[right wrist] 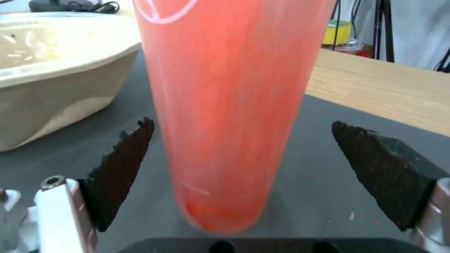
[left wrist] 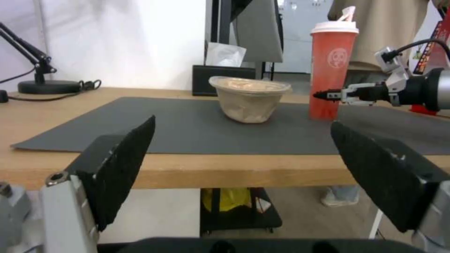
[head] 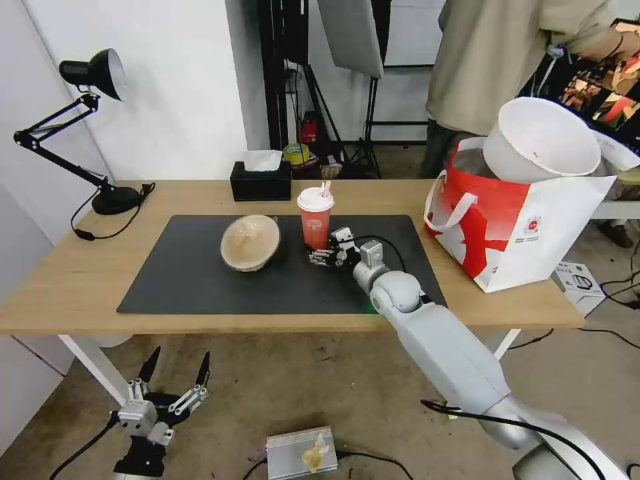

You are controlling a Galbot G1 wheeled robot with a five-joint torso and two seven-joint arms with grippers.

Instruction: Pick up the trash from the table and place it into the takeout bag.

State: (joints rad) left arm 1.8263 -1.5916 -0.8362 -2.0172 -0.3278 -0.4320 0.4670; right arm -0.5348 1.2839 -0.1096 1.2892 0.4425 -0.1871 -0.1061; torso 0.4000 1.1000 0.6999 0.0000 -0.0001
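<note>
**Right tool spread around the red drink cup**

The right tool (head: pixel 319 257) reaches over the dark grey mat (head: pixel 200 280) on the worktop (head: pixel 67 280), its fingers (right wrist: pixel 119 168) spread wide with the red drink cup (head: pixel 315 219) standing upright between them; neither pad touches the cup wall. Just beyond the tool's left finger sits the beige translucent bowl (head: pixel 251 241), near the cup but apart from it. Well off to the tool's right, at the worktop's end, stands the red-and-white takeout bag (head: pixel 513 233) with the large white bowl (head: pixel 540 140) tilted in its mouth. Behind the cup is a black tissue box (head: pixel 261 181). The left tool (head: pixel 175 387) hangs below the worktop's front edge, fingers spread and holding nothing.
</note>
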